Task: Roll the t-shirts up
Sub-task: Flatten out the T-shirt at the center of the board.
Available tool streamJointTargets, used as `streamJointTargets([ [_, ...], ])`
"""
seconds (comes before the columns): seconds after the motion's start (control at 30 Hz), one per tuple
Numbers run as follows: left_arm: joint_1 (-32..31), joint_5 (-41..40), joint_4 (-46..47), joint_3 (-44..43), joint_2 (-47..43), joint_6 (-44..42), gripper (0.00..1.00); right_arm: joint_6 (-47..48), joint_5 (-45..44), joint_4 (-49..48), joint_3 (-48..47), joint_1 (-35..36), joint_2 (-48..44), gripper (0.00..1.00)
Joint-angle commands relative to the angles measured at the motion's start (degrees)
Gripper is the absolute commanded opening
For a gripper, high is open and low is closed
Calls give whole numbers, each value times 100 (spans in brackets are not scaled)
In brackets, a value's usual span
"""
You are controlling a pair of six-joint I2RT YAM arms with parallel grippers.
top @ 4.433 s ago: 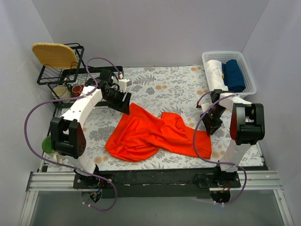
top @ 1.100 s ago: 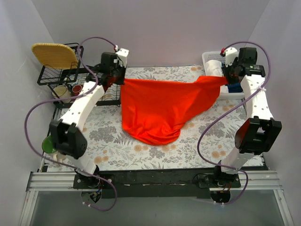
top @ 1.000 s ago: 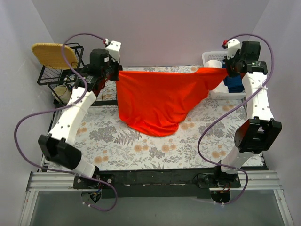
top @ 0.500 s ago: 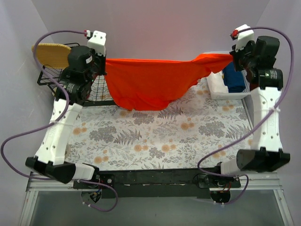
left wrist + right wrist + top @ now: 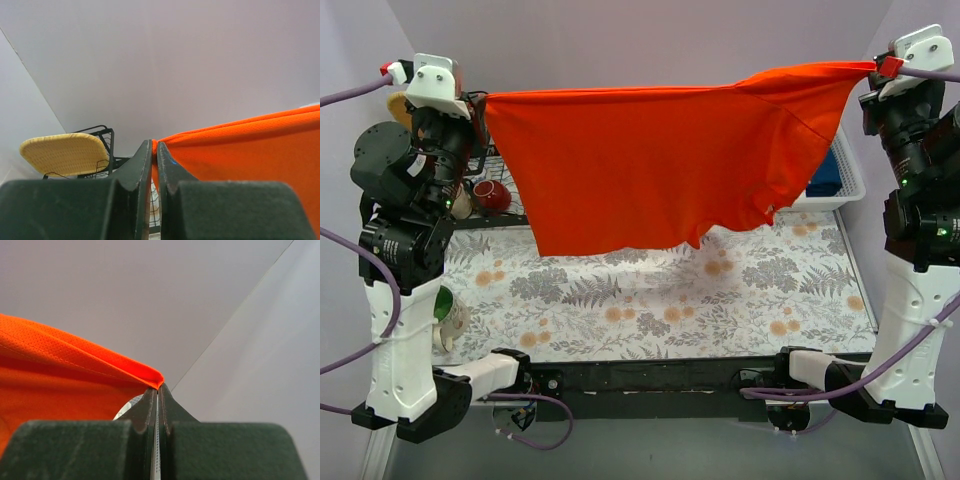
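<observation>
T-shirt [image 5: 650, 160] hangs stretched above the floral surface [image 5: 650, 300], clear of it, its top corners pinched tight in the left hand [image 5: 154, 145] and the right hand [image 5: 157, 389], both clamped on the cloth, with a white basket [image 5: 848, 188] behind.

No lettering, label, brand, number or sign legible in any view.
</observation>
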State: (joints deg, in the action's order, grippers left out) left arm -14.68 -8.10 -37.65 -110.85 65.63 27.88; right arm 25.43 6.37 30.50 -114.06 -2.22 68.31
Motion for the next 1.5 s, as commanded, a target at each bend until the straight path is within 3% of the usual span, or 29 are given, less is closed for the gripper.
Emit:
streamJointTargets([
  [0.0, 149, -333, 12, -209, 161, -186, 0, -153, -391, -404, -72, -77, 121, 1],
  [0.33, 149, -271, 363, -481, 688, -309, 0, 252, -286, -958, 76, -77, 332, 1],
  [0.93, 141, -350, 513, -631, 1198, -362, 0, -38, -285, -1275, 323, -77, 464, 1],
  [1.3, 141, -447, 443, -614, 698, -424, 0, -179, -207, -705, 103, -77, -133, 1],
  [1.47, 255, -368, 381, -192, 153, -389, 0, -144, -163, -256, 95, -77, -730, 1],
])
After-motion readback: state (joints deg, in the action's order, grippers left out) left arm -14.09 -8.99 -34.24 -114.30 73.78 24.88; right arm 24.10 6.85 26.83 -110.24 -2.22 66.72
